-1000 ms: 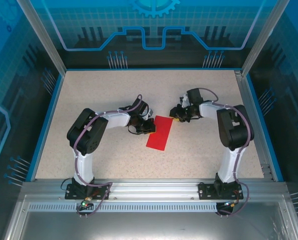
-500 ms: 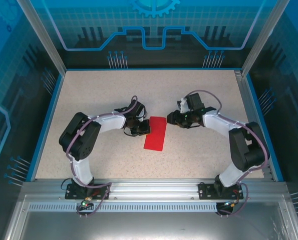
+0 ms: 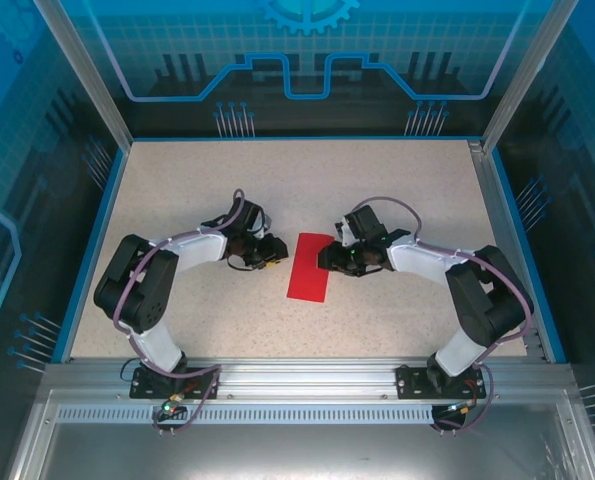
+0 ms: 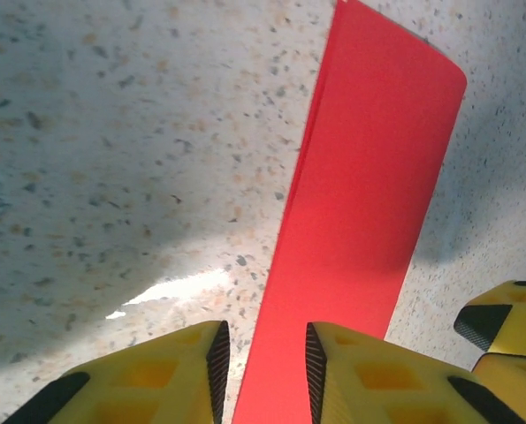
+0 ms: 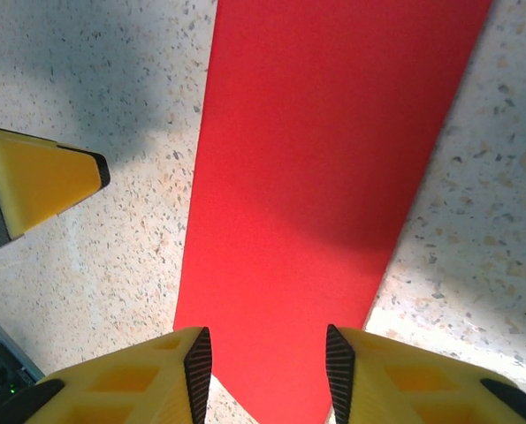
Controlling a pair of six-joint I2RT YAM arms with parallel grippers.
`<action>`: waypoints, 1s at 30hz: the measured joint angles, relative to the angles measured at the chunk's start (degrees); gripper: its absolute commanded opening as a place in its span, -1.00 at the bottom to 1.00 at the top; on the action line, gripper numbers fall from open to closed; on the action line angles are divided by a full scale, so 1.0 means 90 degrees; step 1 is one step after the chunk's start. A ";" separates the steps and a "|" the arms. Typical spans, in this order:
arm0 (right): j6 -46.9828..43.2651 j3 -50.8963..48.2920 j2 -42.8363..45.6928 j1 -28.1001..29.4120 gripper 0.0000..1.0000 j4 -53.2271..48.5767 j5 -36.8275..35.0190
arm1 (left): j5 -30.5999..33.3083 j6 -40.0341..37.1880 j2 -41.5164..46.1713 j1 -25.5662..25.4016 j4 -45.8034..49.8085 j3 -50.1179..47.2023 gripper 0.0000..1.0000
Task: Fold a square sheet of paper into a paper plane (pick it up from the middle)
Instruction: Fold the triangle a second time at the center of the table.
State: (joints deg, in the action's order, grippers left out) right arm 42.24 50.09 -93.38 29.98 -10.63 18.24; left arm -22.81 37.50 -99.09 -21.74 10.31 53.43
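Note:
The square sheet of paper (image 3: 309,267) lies flat on the speckled table, folded in half into a narrow bright red rectangle. My left gripper (image 3: 275,255) sits at its left long edge, jaws open a little. In the left wrist view the paper (image 4: 369,177) runs up between the yellow fingertips (image 4: 192,367), with its doubled edge showing on the left. My right gripper (image 3: 327,262) is at the paper's right edge, open. In the right wrist view the red sheet (image 5: 324,159) lies under and between its fingers (image 5: 179,375).
The table (image 3: 397,190) is walled by a blue rim and an aluminium frame. The two grippers face each other across the paper. The right gripper's yellow fingers (image 4: 501,327) show past the paper's far side, and a left finger (image 5: 33,185) shows at the left in the right wrist view.
The left gripper has opened, let go of the paper and drawn back to the left. The right gripper has moved left onto the paper's right edge. The paper now lies straighter.

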 measured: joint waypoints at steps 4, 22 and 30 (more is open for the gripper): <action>0.0148 -0.0112 -0.0126 0.0000 -0.16 0.0138 0.0032 | -0.0214 0.0034 -0.0100 0.0029 -0.0189 -0.0022 -0.30; 0.0355 -0.0121 -0.0673 0.0005 -0.16 0.0546 0.0199 | -0.0493 0.0138 -0.0243 0.0029 -0.0374 -0.0022 -0.27; 0.0308 -0.0126 -0.0707 0.0007 -0.17 0.0534 0.0136 | -0.0636 0.0134 -0.0262 0.0027 -0.0376 -0.0022 -0.23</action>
State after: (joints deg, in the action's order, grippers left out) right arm 45.01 48.95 -99.74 30.04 -5.82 19.46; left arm -28.53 38.70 -101.45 -21.50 6.92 53.23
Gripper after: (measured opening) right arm 0.414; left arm 0.379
